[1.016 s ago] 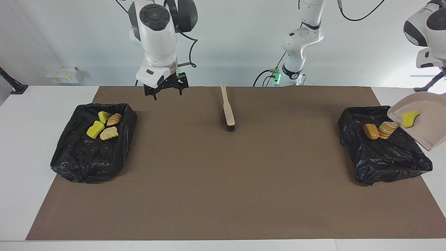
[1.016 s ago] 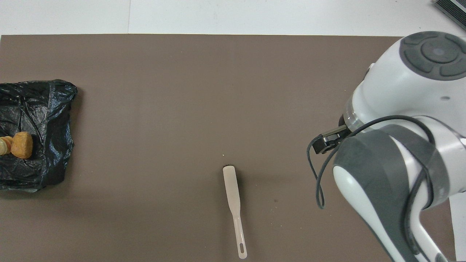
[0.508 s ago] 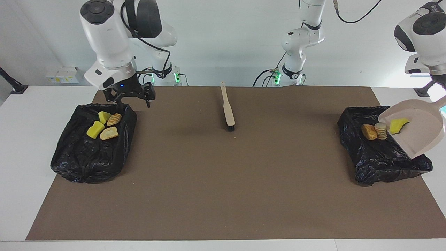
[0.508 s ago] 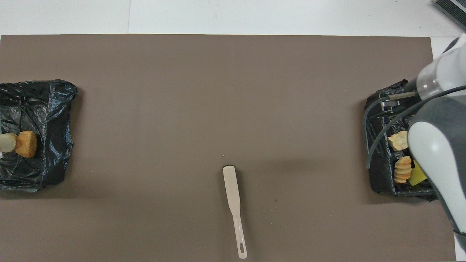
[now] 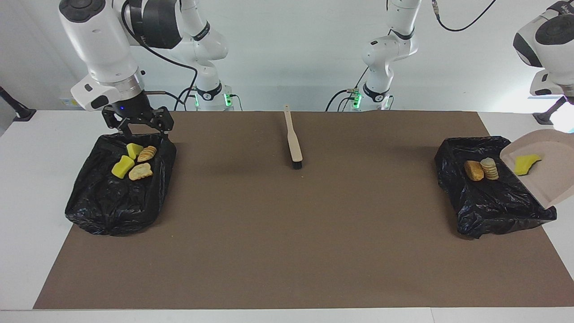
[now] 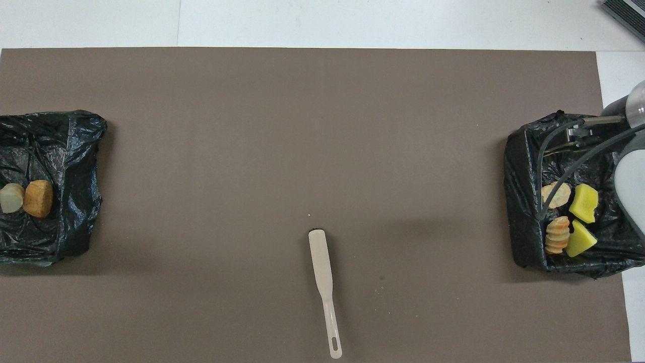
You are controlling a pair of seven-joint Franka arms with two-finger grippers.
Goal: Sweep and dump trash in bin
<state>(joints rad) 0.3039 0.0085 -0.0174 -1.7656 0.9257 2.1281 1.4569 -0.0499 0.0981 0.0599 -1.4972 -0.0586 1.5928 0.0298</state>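
The trash lies in two black-bagged bins. The bin (image 5: pixel 112 202) (image 6: pixel 519 201) at the right arm's end holds two yellow sponge pieces (image 5: pixel 122 167) (image 6: pixel 583 202) and two bread pieces (image 5: pixel 140 171) (image 6: pixel 557 234). The bin (image 5: pixel 493 206) (image 6: pixel 70 151) at the left arm's end holds a brown lump (image 5: pixel 474 170) (image 6: pixel 39 198) and a sliced stack (image 5: pixel 489 168) (image 6: pixel 11 197). A beige dustpan (image 5: pixel 549 179) hangs tilted over that bin, a yellow sponge (image 5: pixel 527 163) still on it; my left gripper holds its handle out of view. My right gripper (image 5: pixel 138 128) hovers open over its bin's robot-side edge.
A beige brush (image 5: pixel 293 141) (image 6: pixel 325 282) lies on the brown mat (image 5: pixel 287 233) midway between the bins, toward the robots, bristles pointing away from them. A black stand (image 5: pixel 545 117) is on the white table next to the left arm's bin.
My right arm swung from over the mat toward its end of the table, stopping over its bin's edge. The dustpan rocked over the other bin; the sliced stack shifted in the bin.
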